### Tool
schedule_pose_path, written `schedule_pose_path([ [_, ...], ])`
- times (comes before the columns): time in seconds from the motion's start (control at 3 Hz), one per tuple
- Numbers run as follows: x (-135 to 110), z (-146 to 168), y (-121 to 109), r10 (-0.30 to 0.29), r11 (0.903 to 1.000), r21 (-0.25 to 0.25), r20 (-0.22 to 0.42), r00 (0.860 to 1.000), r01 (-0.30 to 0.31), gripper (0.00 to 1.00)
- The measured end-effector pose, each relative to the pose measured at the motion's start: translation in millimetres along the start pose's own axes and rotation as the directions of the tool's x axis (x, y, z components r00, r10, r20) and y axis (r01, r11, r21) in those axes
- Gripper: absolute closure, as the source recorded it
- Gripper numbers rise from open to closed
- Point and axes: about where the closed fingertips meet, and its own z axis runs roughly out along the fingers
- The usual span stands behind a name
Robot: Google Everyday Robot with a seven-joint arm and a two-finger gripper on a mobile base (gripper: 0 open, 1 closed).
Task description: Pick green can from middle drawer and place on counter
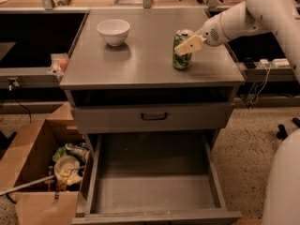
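The green can stands upright on the counter, near its right edge. My gripper reaches in from the right on the white arm and is opening around the green can, with one tan finger across the can's upper front. The middle drawer is pulled out wide below, and its grey floor is bare.
A white bowl sits at the counter's back left. A closed drawer front with a black handle is above the open drawer. A cardboard box of clutter stands on the floor at left. The robot's white body is at right.
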Motion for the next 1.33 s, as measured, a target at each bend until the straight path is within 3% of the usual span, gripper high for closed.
schedule_pose_path([
  [0.67, -1.7, 0.1, -0.2, 0.003, 1.0000, -0.009, 0.031, 1.000, -0.003, 0.11],
  [1.0, -6.6, -4.5, 0.9, 0.011, 0.9999, -0.012, 0.069, 0.998, -0.010, 0.00],
  [1.33, -35.6, -37.5, 1.0, 0.009, 0.9999, -0.007, 0.182, 0.983, -0.008, 0.00],
])
